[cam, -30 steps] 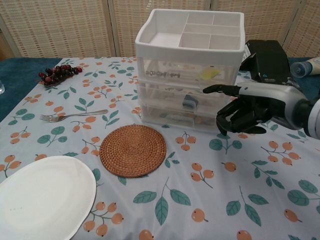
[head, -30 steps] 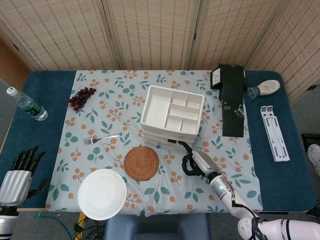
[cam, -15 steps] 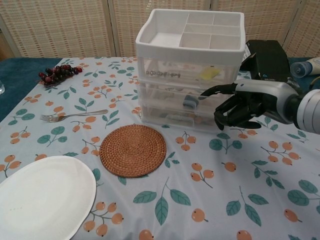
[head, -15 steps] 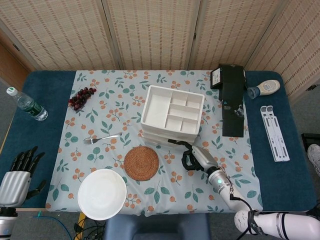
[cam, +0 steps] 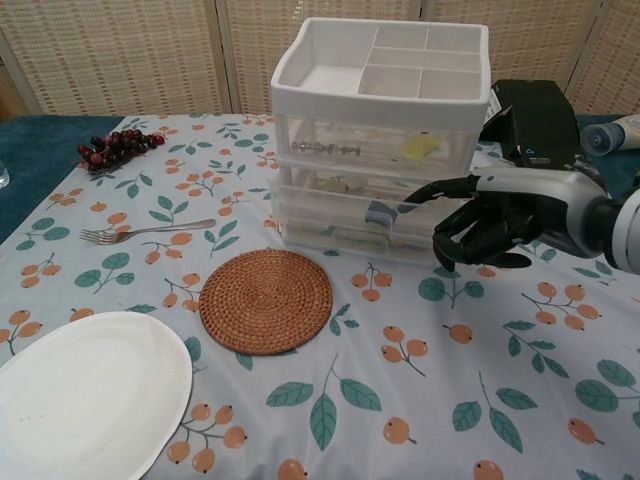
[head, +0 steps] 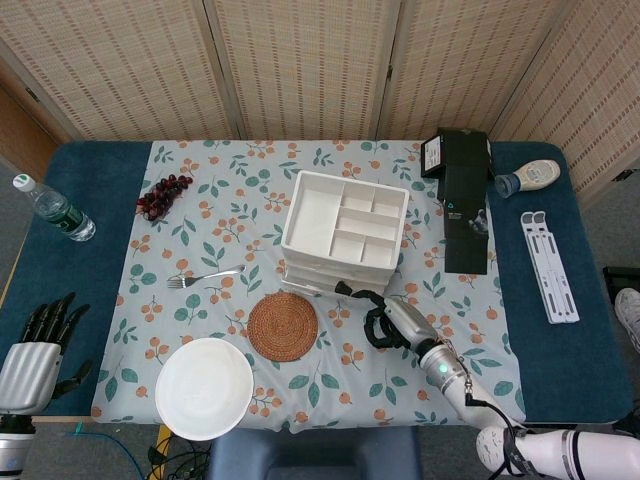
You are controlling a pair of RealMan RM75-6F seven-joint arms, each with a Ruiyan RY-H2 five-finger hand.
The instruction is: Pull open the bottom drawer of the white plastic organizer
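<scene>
The white plastic organizer [head: 345,232] stands mid-table, its three clear drawers facing me [cam: 380,130]. My right hand [cam: 500,222] hangs just in front of its right side, also seen in the head view [head: 388,322]. One finger [cam: 430,190] stretches left and hooks the front of the drawer holding a blue item [cam: 380,212], just above the bottom drawer [cam: 340,240]. The other fingers are curled in. That hooked front juts slightly forward. My left hand [head: 42,345] rests at the table's near left edge, fingers apart and holding nothing.
A woven coaster [cam: 265,300] lies before the organizer and a white plate [cam: 85,390] sits at the near left. A fork [cam: 145,232] and grapes [cam: 115,147] are further left. Behind the right hand stand a black box [cam: 535,120] and a bottle [head: 530,177].
My right hand reached in to the drawer fronts, then drew back a little toward me. The drawer with the blue item came slightly forward with it. The left hand barely moved.
</scene>
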